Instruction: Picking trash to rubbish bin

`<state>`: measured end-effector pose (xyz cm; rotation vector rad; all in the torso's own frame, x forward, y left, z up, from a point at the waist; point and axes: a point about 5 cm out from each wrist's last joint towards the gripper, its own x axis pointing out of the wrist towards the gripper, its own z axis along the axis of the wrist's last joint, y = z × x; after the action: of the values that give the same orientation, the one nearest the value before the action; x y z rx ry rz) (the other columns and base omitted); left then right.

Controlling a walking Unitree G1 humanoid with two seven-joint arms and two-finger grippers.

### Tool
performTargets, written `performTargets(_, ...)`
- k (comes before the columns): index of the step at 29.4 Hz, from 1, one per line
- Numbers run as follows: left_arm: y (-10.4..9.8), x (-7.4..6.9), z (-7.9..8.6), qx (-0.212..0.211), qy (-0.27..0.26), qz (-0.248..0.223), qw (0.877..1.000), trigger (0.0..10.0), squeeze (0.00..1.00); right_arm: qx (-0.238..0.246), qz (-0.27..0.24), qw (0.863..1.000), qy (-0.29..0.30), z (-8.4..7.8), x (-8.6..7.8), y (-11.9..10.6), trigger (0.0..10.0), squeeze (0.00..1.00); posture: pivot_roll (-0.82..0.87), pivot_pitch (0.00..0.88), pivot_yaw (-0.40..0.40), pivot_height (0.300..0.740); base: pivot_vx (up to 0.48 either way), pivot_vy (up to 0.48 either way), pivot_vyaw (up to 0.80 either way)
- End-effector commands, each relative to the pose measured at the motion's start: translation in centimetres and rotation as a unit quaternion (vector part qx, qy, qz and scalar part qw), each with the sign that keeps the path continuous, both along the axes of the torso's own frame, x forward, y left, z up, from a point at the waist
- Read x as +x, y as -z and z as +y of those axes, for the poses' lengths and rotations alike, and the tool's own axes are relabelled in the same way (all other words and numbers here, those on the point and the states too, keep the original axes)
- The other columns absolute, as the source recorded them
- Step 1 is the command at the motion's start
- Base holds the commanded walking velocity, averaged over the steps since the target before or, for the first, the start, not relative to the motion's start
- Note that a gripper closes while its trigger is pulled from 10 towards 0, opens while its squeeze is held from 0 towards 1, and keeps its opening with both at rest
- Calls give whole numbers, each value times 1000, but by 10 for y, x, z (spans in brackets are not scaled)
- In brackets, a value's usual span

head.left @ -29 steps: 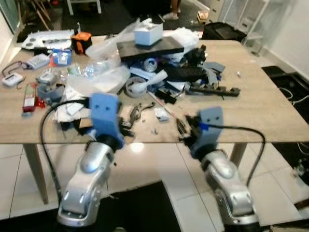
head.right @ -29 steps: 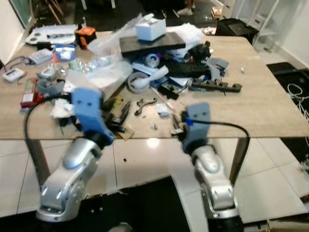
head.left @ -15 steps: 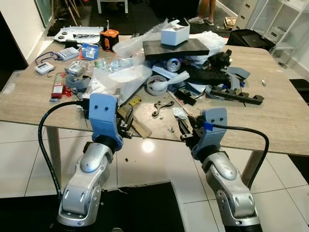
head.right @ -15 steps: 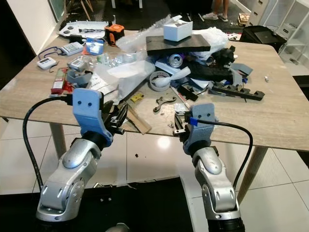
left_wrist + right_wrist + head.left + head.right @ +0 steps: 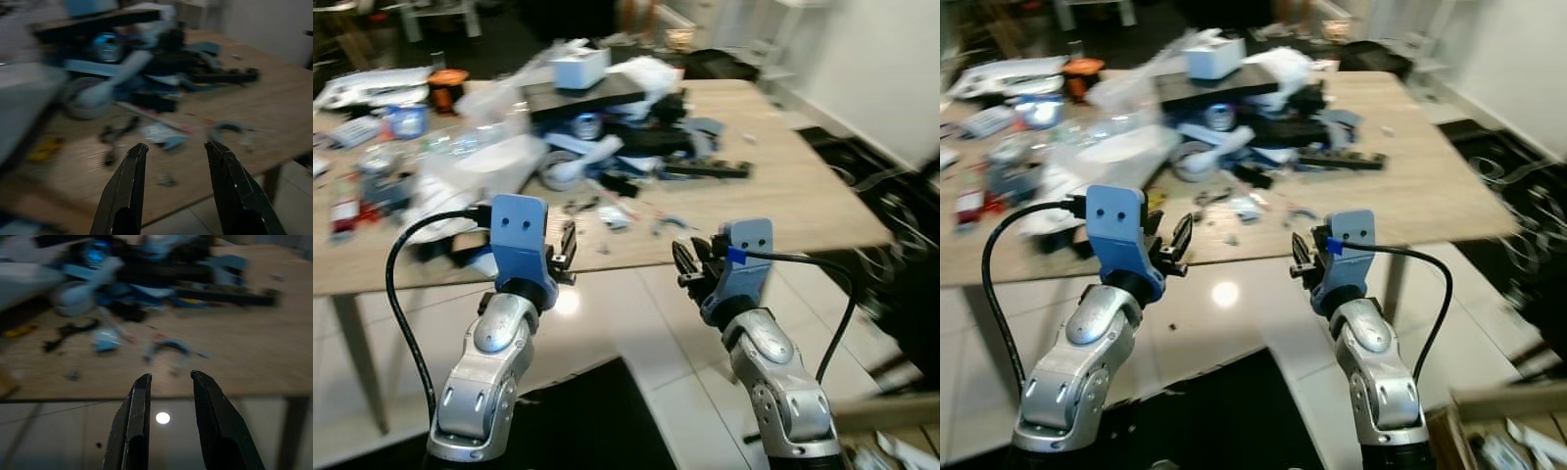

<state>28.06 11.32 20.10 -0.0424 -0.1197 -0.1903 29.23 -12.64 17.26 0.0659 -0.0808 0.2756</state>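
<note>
Left gripper (image 5: pixel 173 188) wide apart, right gripper (image 5: pixel 168 418) part-open, both empty. Crumpled wrapper (image 5: pixel 159 133): prob light, soft; pinch mid-fold.

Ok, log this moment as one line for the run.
left gripper: open, empty, short of table edge | right gripper: open, empty, short of edge | clutter pile: untouched | view: blurred

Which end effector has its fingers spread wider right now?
The left end effector: its fingers stand farther apart than those of the right end effector. Both hold nothing.
</note>
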Motion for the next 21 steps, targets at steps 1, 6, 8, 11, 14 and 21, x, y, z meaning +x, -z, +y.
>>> performTargets(1,1,0,2,-1,-12,6,1000,10000,0,7,5,1000,10,-5,-1,3,10000,0,32,137,-30,740,0,0,0)
performTargets(6,-1,4,6,8,-27,2,1000,10000,0,5,-2,1000,10,-4,0,0,10000,0,34,134,-26,740,0,0,0)
performTargets(8,-1,5,7,12,-28,3,1000,10000,0,4,-2,1000,10,-4,1,0,10000,0,34,134,-26,740,0,0,0)
performTargets(11,-1,6,8,14,-28,5,999,10000,0,4,-4,1000,10,-3,1,-1,10000,0,35,132,-22,740,0,0,0)
performTargets(14,-1,5,6,14,-25,6,1000,10000,0,5,-5,1000,10,-3,0,-1,10000,0,35,133,-19,740,0,0,0)
performTargets(21,-3,6,5,5,-23,3,1000,10000,0,7,-6,1000,14,-4,-2,0,10000,0,35,133,-9,740,0,0,0)
